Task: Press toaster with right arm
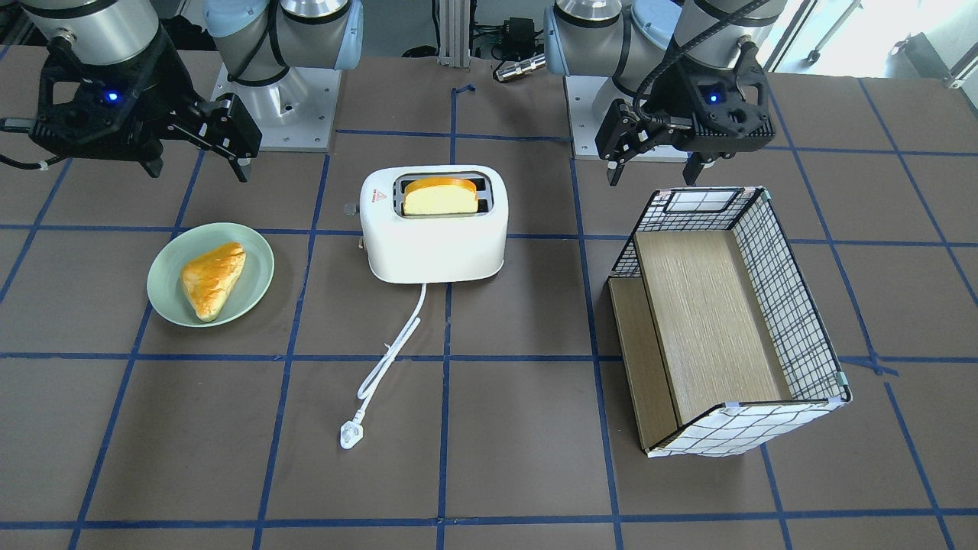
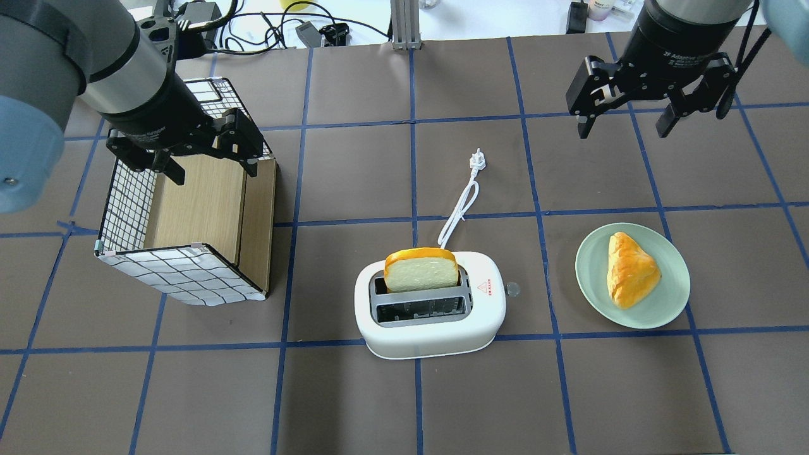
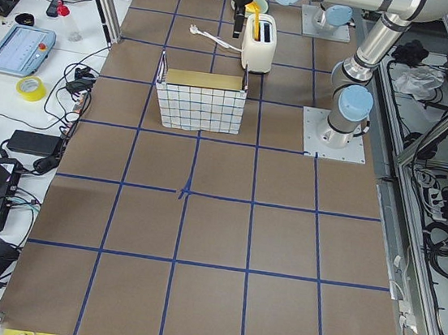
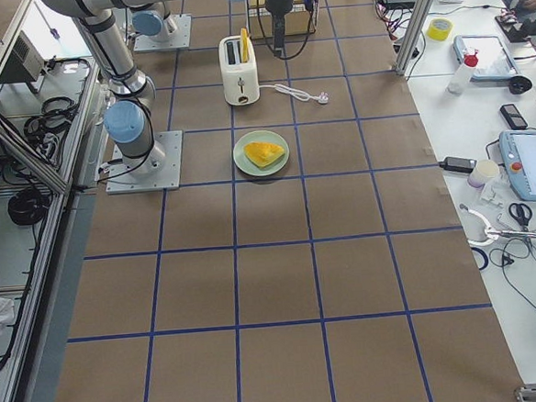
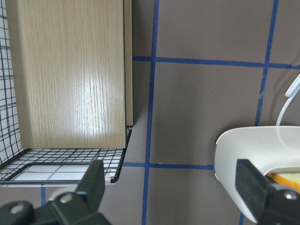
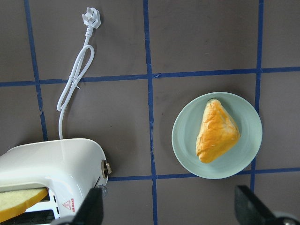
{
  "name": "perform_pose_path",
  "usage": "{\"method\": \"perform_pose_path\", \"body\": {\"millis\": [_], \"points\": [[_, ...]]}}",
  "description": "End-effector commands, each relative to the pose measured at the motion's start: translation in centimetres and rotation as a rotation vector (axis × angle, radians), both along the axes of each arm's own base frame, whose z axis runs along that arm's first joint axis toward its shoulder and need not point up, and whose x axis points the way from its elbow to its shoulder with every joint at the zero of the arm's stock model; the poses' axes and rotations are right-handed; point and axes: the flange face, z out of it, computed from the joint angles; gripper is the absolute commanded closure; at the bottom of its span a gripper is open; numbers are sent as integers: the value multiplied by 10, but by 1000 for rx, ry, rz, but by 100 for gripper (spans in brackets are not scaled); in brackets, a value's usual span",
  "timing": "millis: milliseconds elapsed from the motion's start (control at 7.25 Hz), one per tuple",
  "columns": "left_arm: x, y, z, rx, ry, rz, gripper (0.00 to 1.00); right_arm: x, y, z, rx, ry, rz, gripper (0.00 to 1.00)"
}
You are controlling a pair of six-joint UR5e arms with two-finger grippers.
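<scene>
The white toaster (image 1: 435, 237) stands mid-table, and also shows in the overhead view (image 2: 430, 328). A bread slice (image 2: 421, 270) sticks up from one slot. Its grey lever knob (image 2: 512, 289) is on the end that faces the plate, and also shows in the right wrist view (image 6: 107, 168). Its cord and plug (image 2: 478, 159) lie loose on the table. My right gripper (image 2: 622, 131) is open and empty. It hovers above the table, beyond the plate and well away from the toaster. My left gripper (image 2: 213, 169) is open and empty over the basket.
A green plate (image 2: 588, 265) with a golden pastry (image 2: 629, 268) sits to the right of the toaster, close to the knob. A wire-grid basket (image 2: 183, 272) with a wooden base stands on the left. Blue tape lines cross the brown table.
</scene>
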Motion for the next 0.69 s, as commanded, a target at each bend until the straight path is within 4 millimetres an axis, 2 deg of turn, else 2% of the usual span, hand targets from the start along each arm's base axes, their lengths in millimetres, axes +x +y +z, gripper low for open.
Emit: {"method": "perform_pose_path", "body": {"millis": [0,138,414,552], "points": [[0,0,0,0,1,0,0,0,6,6,-5,0,-8,0],[0,0,0,1,1,0,0,1,22,18,-2,2,-12,1],[0,0,0,1,1,0,0,2,65,23,91,7,-125,20],[0,0,0,1,-1,0,0,3,101,20,137,9,-118,49]]}}
